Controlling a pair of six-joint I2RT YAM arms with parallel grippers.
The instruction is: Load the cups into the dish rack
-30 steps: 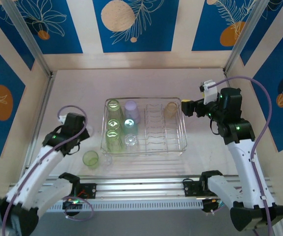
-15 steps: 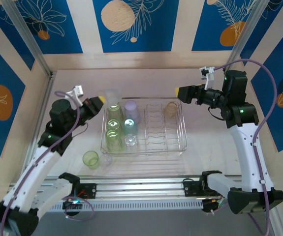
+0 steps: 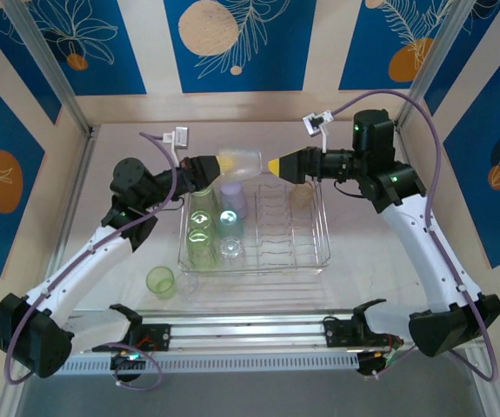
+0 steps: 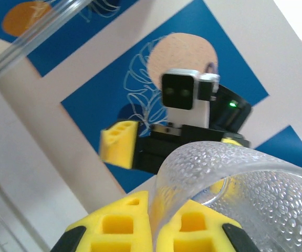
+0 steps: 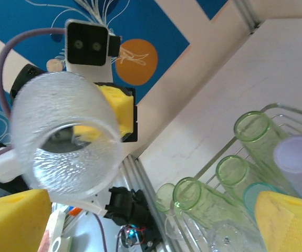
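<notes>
Left end effector [image 3: 220, 164] pinches one clear cup [image 3: 243, 163], right end effector [image 3: 275, 165] gapes; seven cups [image 3: 199, 248] in rack [image 3: 323, 236], two outside.

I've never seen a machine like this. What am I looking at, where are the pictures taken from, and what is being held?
These are two robot arms bolted to a table, each ending in a two-finger gripper. One picture looks down from above; the other two come from cameras on the wrists. The left gripper pinches the rim of a clear cup in the air by the wire dish rack. The right gripper is open, facing that cup. Several cups sit in the rack; a green cup and another clear cup sit on the table.
</notes>
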